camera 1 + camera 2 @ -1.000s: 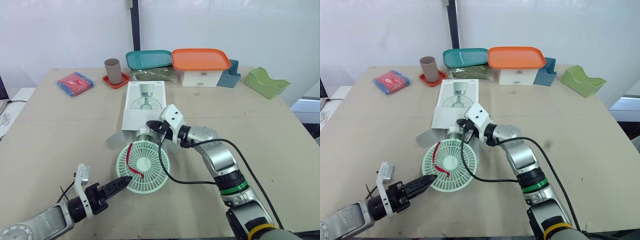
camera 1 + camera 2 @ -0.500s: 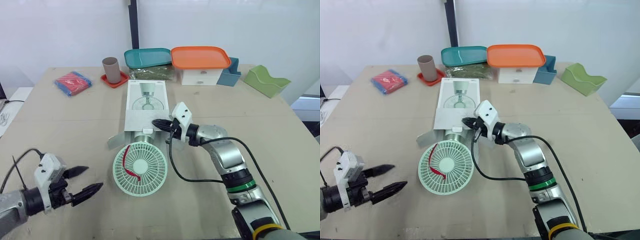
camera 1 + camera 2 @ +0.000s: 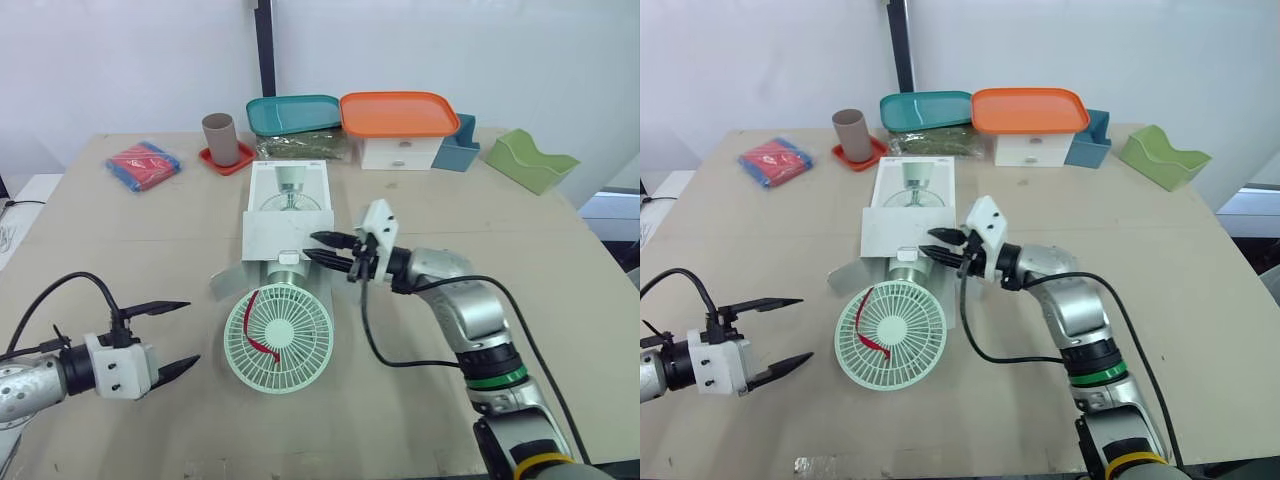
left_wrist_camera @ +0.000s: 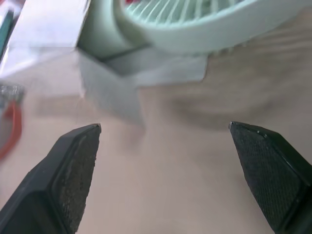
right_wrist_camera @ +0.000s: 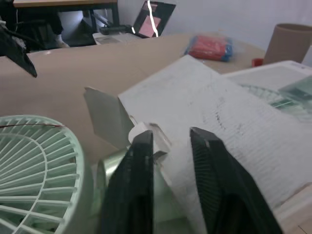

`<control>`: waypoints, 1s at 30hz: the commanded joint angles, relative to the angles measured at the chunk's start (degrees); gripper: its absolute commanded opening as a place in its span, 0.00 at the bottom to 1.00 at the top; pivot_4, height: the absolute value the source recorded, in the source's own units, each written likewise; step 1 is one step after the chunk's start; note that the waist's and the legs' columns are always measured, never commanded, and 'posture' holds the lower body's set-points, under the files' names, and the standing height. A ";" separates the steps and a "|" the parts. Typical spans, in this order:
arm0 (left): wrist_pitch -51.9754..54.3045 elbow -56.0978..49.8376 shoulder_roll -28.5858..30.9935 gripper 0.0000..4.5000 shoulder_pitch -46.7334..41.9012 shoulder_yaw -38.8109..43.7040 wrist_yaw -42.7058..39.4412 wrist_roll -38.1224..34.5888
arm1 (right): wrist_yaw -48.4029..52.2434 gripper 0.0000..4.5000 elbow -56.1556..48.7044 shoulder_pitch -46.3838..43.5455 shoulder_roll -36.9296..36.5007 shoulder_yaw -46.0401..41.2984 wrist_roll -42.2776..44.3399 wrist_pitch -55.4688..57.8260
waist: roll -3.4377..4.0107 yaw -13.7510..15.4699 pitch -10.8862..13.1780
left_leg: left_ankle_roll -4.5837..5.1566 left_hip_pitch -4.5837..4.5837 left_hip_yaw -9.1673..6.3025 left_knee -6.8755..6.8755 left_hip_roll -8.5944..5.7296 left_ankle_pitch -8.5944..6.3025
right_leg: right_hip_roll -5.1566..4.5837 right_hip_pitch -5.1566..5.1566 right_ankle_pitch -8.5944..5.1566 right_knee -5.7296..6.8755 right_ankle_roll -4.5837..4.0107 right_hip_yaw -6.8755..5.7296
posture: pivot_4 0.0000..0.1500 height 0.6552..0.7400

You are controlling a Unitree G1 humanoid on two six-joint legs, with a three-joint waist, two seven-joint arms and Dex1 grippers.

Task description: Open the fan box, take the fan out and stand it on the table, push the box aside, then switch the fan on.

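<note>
The pale green fan (image 3: 279, 338) lies face up on the table with a red strap across its grille. Its base sits at the mouth of the white fan box (image 3: 288, 205), whose end flaps are spread open. My right gripper (image 3: 322, 250) hovers at the right side of that mouth, open by a narrow gap, with nothing clearly between its fingers (image 5: 139, 185). My left gripper (image 3: 168, 337) is wide open just above the table, a short way left of the fan and apart from it. In the left wrist view the fan (image 4: 195, 24) and a box flap (image 4: 109, 87) lie ahead.
Along the back stand a brown cup (image 3: 221, 139) on a red saucer, a teal tray (image 3: 296, 114), an orange-lidded white container (image 3: 400, 115), a blue holder (image 3: 462, 145) and a green holder (image 3: 530, 162). A red packet (image 3: 146, 165) lies far left. A black cable (image 3: 390, 350) loops beside the fan.
My left gripper pulled back left from the fan's rim and stayed wide open. My right gripper slid right, away from the fan's neck. The fan settled a little lower and flatter.
</note>
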 commanded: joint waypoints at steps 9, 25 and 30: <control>-33.20 13.86 0.82 1.00 -11.02 -3.26 6.98 15.55 | 21.38 0.99 -8.30 13.44 -14.53 -9.38 15.14 -1.98 | 0.12 0.24 0.07 | 0.15 0.06 0.05 0.12 0.08 -0.08 | 0.13 0.10 0.07 0.02 0.04 0.04 | 1.00 1.00; -48.16 15.70 -11.47 1.00 -21.48 -4.11 24.60 41.25 | 24.47 0.99 -9.15 18.34 -16.05 -6.18 11.04 -12.78 | 0.13 0.35 0.06 | 0.15 0.18 0.20 0.30 0.15 -0.08 | 0.21 0.20 0.26 0.09 0.07 0.10 | 1.00 1.00; -50.30 17.04 -11.57 1.00 -22.57 -4.51 28.66 47.46 | 23.91 0.99 -9.60 18.35 -16.52 -5.82 11.08 -12.30 | 0.13 0.50 0.06 | 0.14 0.18 0.19 0.31 0.14 -0.08 | 0.21 0.19 0.27 0.11 0.08 0.10 | 1.00 1.00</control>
